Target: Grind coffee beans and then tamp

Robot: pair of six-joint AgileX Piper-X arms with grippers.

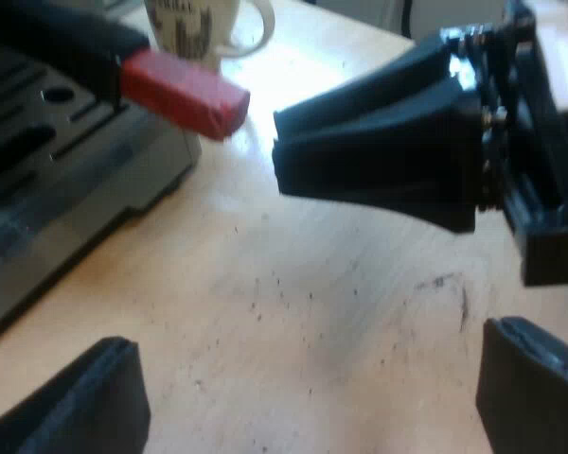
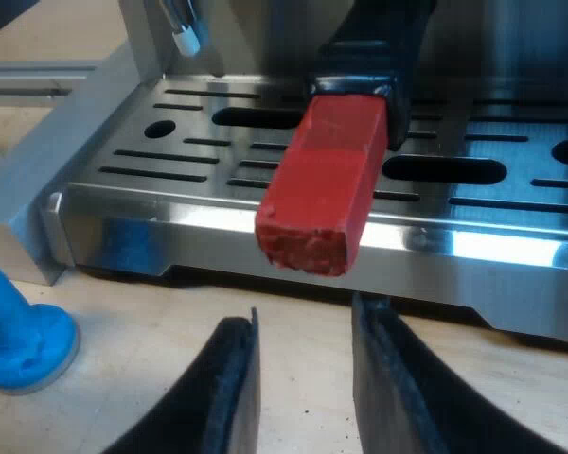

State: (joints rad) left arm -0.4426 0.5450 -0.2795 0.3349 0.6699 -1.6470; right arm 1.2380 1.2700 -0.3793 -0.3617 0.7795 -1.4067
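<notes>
Holder (image 2: 324, 184) locked in machine (image 2: 511, 255) front, red end jutting out; right gripper (image 2: 305, 320), fingers slightly apart, lines up just before that end, likely to grasp it; left gripper (image 1: 308, 348), spread wide, hovers over table (image 1: 265, 284).

Right claw (image 2: 305, 314) sits parted near the handle's red end (image 2: 320, 184).

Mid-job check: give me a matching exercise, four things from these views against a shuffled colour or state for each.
1 handle end
2 tamper
3 mug
4 right tool

A pale, with dark print
B open, just short of the handle end
C red, sticking out from the machine
D blue, standing on the table

Pairs: 1-C, 2-D, 3-A, 4-B
</notes>
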